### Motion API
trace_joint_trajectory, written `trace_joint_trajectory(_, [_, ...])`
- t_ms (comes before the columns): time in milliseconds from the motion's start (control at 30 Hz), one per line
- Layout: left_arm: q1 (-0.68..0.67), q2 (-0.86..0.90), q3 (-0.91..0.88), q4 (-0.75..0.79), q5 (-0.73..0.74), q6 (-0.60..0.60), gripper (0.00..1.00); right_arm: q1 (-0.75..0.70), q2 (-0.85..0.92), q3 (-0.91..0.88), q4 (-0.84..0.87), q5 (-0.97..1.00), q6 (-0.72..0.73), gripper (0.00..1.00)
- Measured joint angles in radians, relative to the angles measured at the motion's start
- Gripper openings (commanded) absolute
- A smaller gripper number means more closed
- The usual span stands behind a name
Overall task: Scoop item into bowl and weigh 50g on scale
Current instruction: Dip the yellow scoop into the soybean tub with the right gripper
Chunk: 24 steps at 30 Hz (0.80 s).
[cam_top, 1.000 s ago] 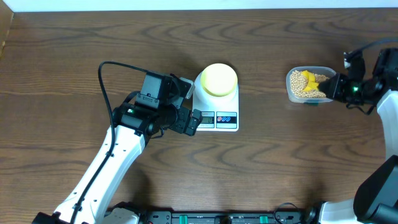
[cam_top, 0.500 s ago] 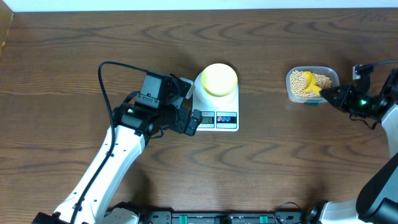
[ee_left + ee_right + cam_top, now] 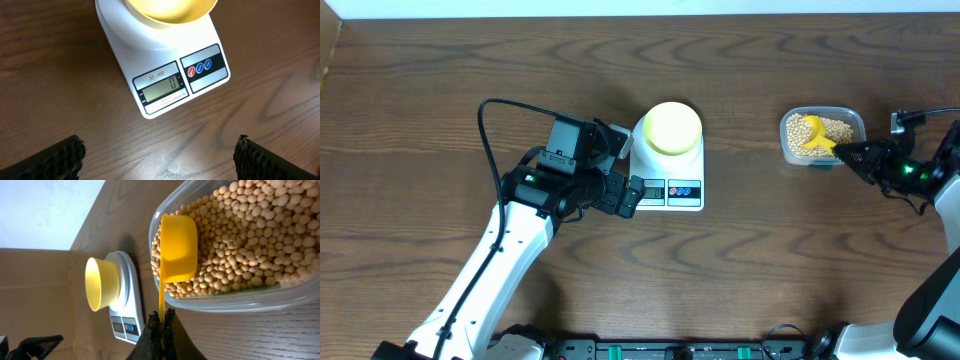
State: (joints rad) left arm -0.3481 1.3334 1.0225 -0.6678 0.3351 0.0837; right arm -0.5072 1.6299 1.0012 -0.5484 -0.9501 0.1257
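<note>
The pale-yellow bowl (image 3: pixel 671 128) stands on the white scale (image 3: pixel 669 186); the display reads 0 in the left wrist view (image 3: pixel 165 88). Beige beans (image 3: pixel 804 132) fill a clear tub (image 3: pixel 823 134) at the right. My right gripper (image 3: pixel 852 153) is shut on the handle of a yellow scoop (image 3: pixel 820 146), whose cup lies in the beans (image 3: pixel 176 247) with its hollow turned away. My left gripper (image 3: pixel 628 196) is open and empty, just left of the scale's front; its fingers (image 3: pixel 160 159) frame bare table. The bowl (image 3: pixel 102 284) also shows in the right wrist view.
A black cable (image 3: pixel 495 125) loops over the left arm. The table's far edge meets a white wall (image 3: pixel 640 8). Brown cardboard (image 3: pixel 35 295) shows beyond the scale in the right wrist view.
My right gripper has turned but hardly shifted, the scoop staying in the beans. The left arm, scale and bowl have not moved.
</note>
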Motion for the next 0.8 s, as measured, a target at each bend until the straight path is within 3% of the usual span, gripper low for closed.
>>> trace_joint_trajectory(300, [0.0,0.0,0.0,0.0,0.0,0.0,0.97,-0.057,0.0,-0.002,0.007,-0.027,0.083,0.01])
trace_joint_trajectory(800, [0.0,0.0,0.0,0.0,0.0,0.0,0.97,-0.209,0.0,-0.002,-0.046,-0.269,0.159,0.01])
